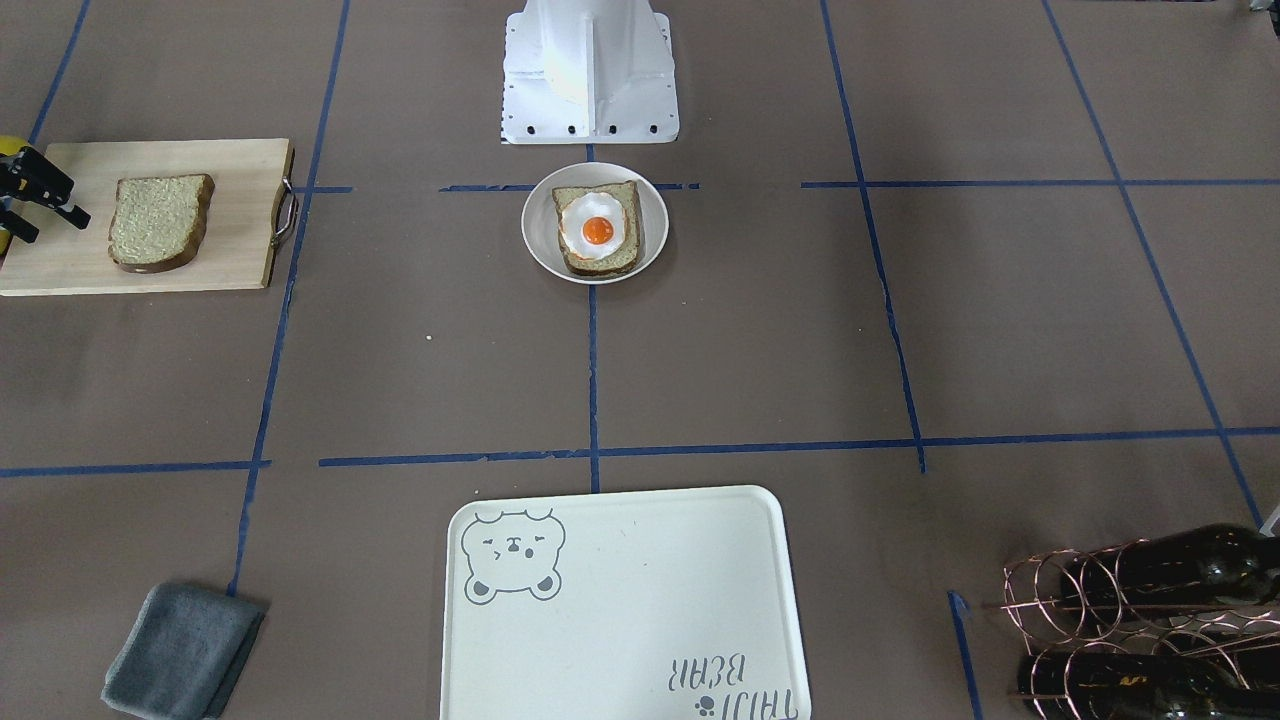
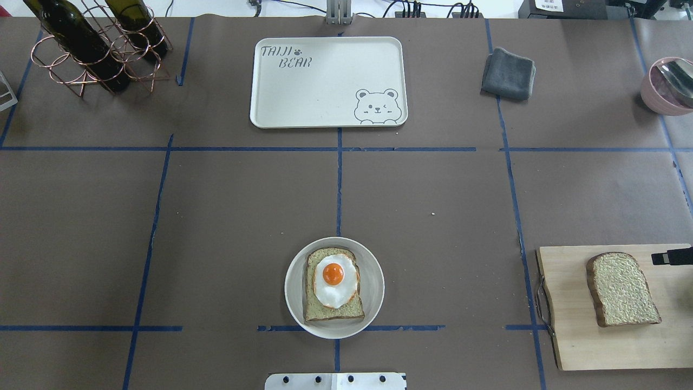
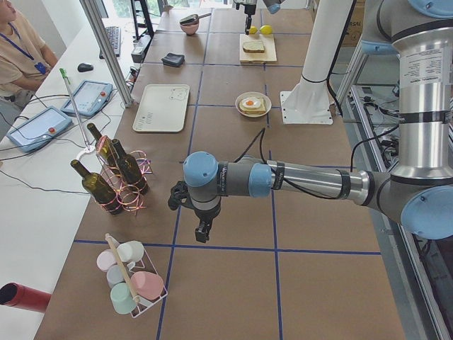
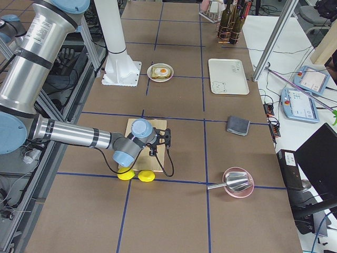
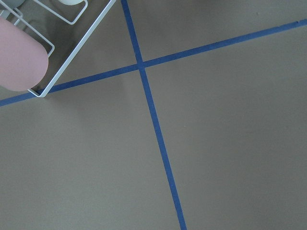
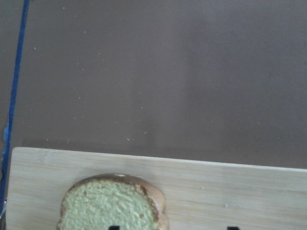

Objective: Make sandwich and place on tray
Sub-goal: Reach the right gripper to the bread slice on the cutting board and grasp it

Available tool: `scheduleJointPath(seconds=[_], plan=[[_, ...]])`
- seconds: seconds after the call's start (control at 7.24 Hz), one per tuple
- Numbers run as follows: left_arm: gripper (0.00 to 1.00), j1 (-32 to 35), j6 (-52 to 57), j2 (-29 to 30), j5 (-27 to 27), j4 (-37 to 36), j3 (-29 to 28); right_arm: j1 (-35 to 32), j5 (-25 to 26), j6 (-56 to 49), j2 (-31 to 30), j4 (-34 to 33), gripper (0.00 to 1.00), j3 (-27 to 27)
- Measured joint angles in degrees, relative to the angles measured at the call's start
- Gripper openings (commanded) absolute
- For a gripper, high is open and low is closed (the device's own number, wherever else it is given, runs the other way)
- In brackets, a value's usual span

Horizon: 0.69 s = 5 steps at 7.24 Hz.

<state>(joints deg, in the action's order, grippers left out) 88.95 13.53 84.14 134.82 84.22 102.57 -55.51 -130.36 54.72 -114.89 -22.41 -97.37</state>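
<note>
One slice of speckled bread with a fried egg [image 2: 334, 277] on top lies in a white bowl [image 2: 373, 271], near the robot's base; it also shows in the front-facing view [image 1: 597, 230]. The second bread slice [image 2: 621, 290] lies on a wooden cutting board [image 2: 574, 346], also in the front-facing view [image 1: 160, 222] and the right wrist view [image 6: 112, 206]. The cream bear tray [image 2: 325, 92] is empty at the table's far side. My right gripper [image 1: 50, 225] is open beside this slice, fingers [image 6: 113, 228] wide apart. My left gripper [image 3: 203, 232] hangs over bare table far left; it is wide open.
A copper rack with wine bottles [image 2: 92, 49] stands far left. A folded grey cloth [image 2: 508, 74] and a pink bowl with a spoon [image 2: 668, 86] are far right. Two lemons [image 4: 136, 175] lie by the board. A wire rack of cups [image 3: 131, 280] sits near the left gripper.
</note>
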Motion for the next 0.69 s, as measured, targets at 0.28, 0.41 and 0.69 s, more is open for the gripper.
scheduleJointPath(seconds=[0.28, 0.41, 0.69], plan=[[1.00, 0.00, 0.00, -0.11, 0.00, -0.02, -0.04, 2.67, 0.21, 0.40, 0.40, 0.24, 0.69, -0.06], [1.00, 0.00, 0.00, -0.16, 0.00, -0.02, -0.04, 4.38, 1.08, 0.41, 0.43, 0.26, 0.67, -0.05], [1.00, 0.00, 0.00, -0.25, 0.00, -0.02, -0.08, 7.94, 3.96, 0.40, 0.46, 0.27, 0.58, -0.02]])
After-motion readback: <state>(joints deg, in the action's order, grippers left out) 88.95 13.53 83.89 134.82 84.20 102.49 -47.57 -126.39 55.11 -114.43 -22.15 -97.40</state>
